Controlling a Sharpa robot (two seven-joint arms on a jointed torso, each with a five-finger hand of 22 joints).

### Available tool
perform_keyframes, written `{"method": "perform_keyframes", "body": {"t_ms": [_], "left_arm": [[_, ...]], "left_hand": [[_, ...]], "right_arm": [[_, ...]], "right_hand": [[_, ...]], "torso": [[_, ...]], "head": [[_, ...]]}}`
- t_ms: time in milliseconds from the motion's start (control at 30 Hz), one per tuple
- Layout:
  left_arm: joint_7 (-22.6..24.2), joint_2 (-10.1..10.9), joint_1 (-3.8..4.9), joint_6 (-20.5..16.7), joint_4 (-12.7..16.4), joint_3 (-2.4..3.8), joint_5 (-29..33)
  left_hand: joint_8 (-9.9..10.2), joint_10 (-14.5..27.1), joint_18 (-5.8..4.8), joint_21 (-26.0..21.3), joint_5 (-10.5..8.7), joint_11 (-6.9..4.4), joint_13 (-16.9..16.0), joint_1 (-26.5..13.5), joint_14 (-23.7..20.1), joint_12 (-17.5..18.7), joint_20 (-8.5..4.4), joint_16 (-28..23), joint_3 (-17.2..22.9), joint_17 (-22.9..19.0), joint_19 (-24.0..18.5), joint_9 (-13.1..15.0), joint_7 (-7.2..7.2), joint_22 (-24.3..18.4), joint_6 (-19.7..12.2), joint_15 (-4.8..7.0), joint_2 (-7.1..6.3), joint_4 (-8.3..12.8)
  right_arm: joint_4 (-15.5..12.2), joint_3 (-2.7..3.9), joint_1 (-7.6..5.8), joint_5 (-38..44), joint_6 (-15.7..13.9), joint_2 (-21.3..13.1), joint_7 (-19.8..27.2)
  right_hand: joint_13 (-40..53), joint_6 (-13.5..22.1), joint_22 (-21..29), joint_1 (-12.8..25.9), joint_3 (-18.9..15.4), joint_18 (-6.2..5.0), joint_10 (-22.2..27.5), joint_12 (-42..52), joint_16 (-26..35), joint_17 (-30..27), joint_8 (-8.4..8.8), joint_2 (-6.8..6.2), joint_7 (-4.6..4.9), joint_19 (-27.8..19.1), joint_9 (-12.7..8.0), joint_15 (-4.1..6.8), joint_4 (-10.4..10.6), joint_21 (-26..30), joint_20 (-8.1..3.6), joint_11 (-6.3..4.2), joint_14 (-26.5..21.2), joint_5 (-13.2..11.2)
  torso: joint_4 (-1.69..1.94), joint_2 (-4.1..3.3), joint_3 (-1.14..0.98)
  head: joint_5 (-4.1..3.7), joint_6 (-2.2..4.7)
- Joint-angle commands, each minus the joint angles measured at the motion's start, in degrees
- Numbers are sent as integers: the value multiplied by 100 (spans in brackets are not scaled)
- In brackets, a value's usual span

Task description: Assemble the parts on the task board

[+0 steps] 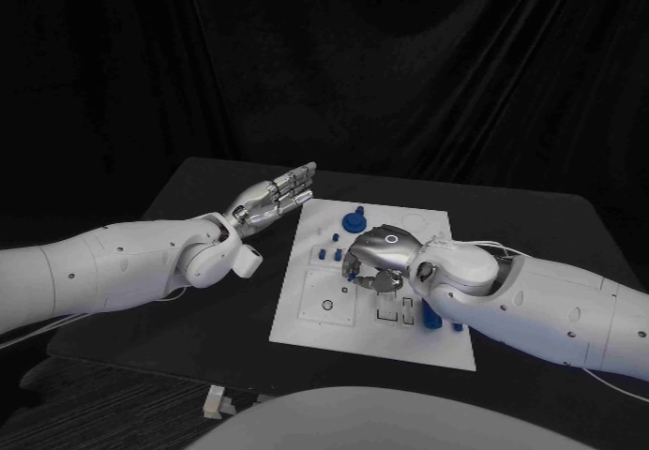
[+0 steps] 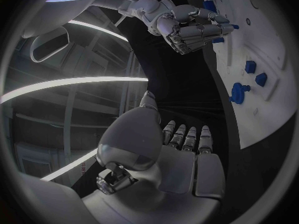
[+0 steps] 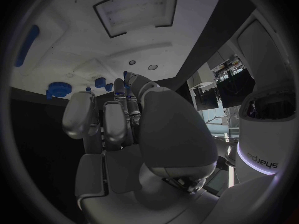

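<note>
The white task board (image 1: 311, 323) lies mid-table. A blue gear (image 1: 354, 220) stands at its far end, with small blue parts (image 1: 334, 251) just nearer. My right hand (image 1: 380, 253) hovers over the board's middle with its fingers curled down, and a small blue part (image 2: 219, 39) shows pinched at its fingertips. In the right wrist view that blue part (image 3: 126, 76) peeks out at the thumb's tip, well right of the gear (image 3: 59, 89). My left hand (image 1: 278, 199) hangs flat and open beside the board's far left corner, holding nothing.
More blue parts (image 1: 433, 319) stand near the board's right side, close to my right forearm. A rectangular recess (image 3: 136, 12) is cut into the board. A small white block (image 1: 217, 401) sits at the table's front edge. Black table (image 1: 203, 187) surrounds the board.
</note>
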State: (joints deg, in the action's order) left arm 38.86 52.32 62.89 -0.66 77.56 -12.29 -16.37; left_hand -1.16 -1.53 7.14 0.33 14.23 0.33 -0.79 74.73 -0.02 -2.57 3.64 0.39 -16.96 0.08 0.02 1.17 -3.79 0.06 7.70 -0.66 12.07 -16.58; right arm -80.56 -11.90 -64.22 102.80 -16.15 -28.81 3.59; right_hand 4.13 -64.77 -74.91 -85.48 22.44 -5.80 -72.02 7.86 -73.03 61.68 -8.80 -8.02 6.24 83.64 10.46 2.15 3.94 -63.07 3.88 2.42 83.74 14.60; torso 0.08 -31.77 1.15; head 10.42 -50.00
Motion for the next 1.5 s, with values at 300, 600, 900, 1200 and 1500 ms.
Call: {"method": "perform_keyframes", "body": {"t_ms": [300, 600, 900, 1200, 1500], "left_arm": [[739, -12, -9, 63, -3, 6, 38], [802, -29, -11, 140, -23, 6, 38], [781, -35, -14, 171, -14, 6, 38], [742, -40, -16, 217, -17, 6, 38], [696, -55, -22, 294, -13, 6, 38]], "left_hand": [[3, 8, -154, -33, 191, -23, 6, 110, 2, 17, -174, -39, 76, -8, -2, -1, 97, -6, 5, 33, 85, -12], [-15, -49, 110, -33, 869, -12, -17, 491, 2, -100, 70, -39, 231, -8, -2, 15, 270, -6, 152, 62, 205, 3], [-16, -46, 155, -33, 1121, -3, -19, 669, 2, -120, 94, -39, 306, -8, -2, 16, 318, -6, 164, 78, 216, 32], [-14, -42, 159, -33, 1146, 16, -19, 689, 2, -122, 112, -39, 317, -8, -2, 15, 317, -6, 152, 63, 225, 26], [-15, -33, 163, -33, 1147, 46, -17, 708, 2, -122, 180, -39, 332, -8, -2, 15, 337, -6, 149, 0, 244, 11]], "right_arm": [[59, 3, 80, 56, 55, 56, -42], [127, 3, 106, 56, 62, 111, -57], [136, 3, 136, 56, 100, 138, -85], [145, 3, 168, 56, 131, 167, -103], [151, 3, 207, 56, 139, 192, -158]], "right_hand": [[5, 42, -881, -38, -1, 101, -40, -10, -12, -9, 26, 3, 21, 68, 5, -9, -36, 7, -15, 17, 156, 28], [6, 46, -882, -37, 0, 102, -47, -9, -18, -1, 31, 2, 22, 70, 5, -10, -38, -2, -15, 17, 157, 36], [12, 52, -878, -42, 3, 99, -72, 0, -9, -16, 41, 2, 22, 68, 6, -8, -48, 8, -15, 12, 154, 52], [12, 55, -875, -42, 4, 97, -75, 1, -1, -31, 44, 0, 22, 64, 6, -8, -51, 23, -16, 13, 151, 56], [12, 62, -872, -40, 3, 95, -75, -1, 8, -44, 51, -4, 24, 62, 5, -8, -53, 32, -16, 14, 147, 62]], "torso": [[-2, 2, -1], [2, -1, -2], [-2, 1, -1], [0, 1, -1], [0, 2, 0]], "head": [[-5, 0], [-22, 0], [3, 0], [2, 0], [14, 0]]}}
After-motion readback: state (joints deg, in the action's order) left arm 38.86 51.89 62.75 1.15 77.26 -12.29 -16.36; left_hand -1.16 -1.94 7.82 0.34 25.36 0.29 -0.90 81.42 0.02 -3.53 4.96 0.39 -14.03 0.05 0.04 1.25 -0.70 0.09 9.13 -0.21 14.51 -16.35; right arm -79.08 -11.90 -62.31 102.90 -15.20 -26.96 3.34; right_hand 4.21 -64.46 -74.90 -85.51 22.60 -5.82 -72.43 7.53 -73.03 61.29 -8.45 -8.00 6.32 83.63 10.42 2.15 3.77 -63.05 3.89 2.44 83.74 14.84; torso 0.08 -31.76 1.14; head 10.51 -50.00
